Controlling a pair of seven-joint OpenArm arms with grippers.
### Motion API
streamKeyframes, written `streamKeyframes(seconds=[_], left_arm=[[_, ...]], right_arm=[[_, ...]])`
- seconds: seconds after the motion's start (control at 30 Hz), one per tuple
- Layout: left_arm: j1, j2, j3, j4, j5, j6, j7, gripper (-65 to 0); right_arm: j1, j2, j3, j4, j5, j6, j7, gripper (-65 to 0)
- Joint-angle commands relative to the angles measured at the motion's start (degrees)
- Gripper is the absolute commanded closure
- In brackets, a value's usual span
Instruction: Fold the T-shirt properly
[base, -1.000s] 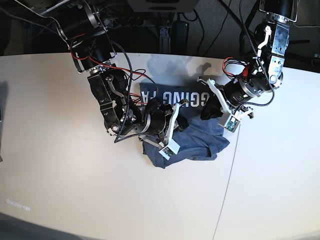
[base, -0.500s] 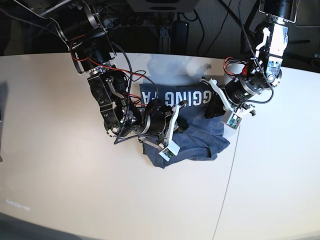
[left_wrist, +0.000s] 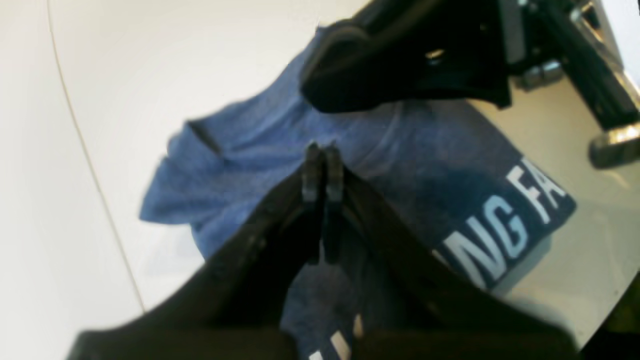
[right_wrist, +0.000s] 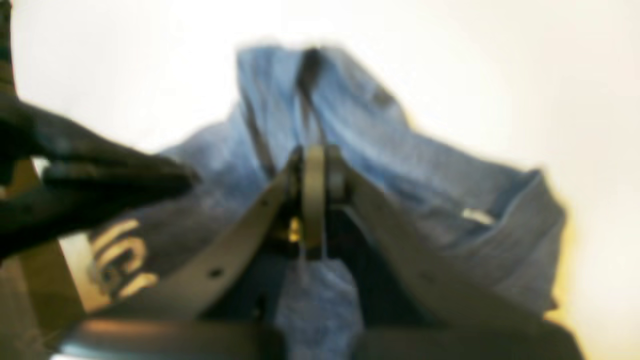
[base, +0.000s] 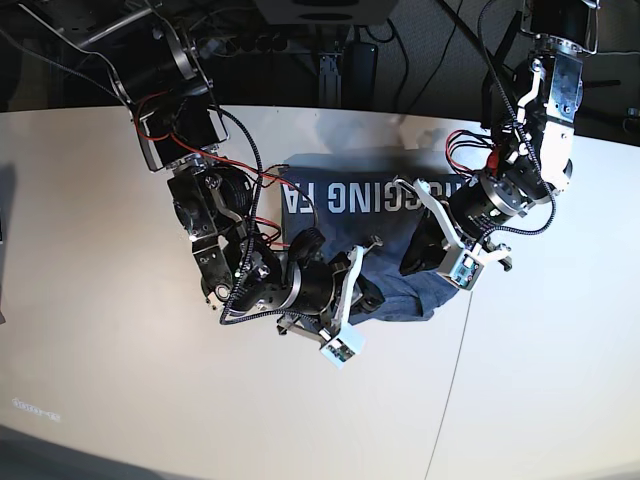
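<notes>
The blue-grey T-shirt (base: 340, 195) lies bunched mid-table, its white letters "GGING FA" facing up along the far part. The right gripper (base: 368, 290) sits at the shirt's near edge. In the blurred right wrist view the right gripper (right_wrist: 314, 155) is shut, with the T-shirt (right_wrist: 425, 165) lying below its tips. The left gripper (base: 412, 258) hovers well above the shirt's right side. Seen from the left wrist, the left gripper (left_wrist: 321, 150) is shut, and creases in the T-shirt (left_wrist: 240, 150) run below its tips. The two grippers are close together.
The white table (base: 120, 380) spreads around the shirt, with a thin seam (base: 455, 380) running toward the front on the right. Dark equipment and cables stand beyond the far edge. Both arms reach in from the back.
Both grippers have moved toward the table's front, while the shirt has stayed where it lay. More of the white lettering now shows. Both stayed shut.
</notes>
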Motion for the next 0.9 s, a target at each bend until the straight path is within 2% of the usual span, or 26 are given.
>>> streamKeyframes(seconds=[0.0,0.17,0.33,0.57,0.63,0.7,0.87], left_arm=[[-0.20,-1.01,-0.37,2.14,-0.59,-0.98,-0.81,0.0],[4.85,-4.94,-3.28,7.39,-0.61,-0.81,-0.37,0.0],[12.41,-5.70,-14.67,12.00,-4.00,-0.83,0.33,0.0],[21.20,-5.70,-29.77,12.24,-8.66,-0.85,1.97,0.0],[22.99,-5.70,-32.72,12.24,-10.56,-1.86,2.16,0.0],[24.76,-5.70,-34.91,12.22,-12.35,-3.04,2.45,0.0],[29.35,-5.68,-36.68,12.22,-12.63,-3.19,2.64,0.0]], right_arm=[[1.73,-0.17,0.59,2.05,0.92,4.57,0.31,0.0],[0.96,0.09,3.63,4.37,2.14,4.52,-4.94,0.0],[-3.45,0.83,9.88,7.13,4.17,4.55,-5.70,0.0],[-14.19,7.39,14.14,12.94,4.15,4.55,-6.29,0.0],[-17.86,9.44,15.54,14.58,4.17,4.55,-6.29,0.0],[-21.81,11.19,17.27,16.70,4.26,4.55,-6.23,0.0],[-31.93,13.68,22.34,22.01,4.63,4.52,-5.27,0.0]])
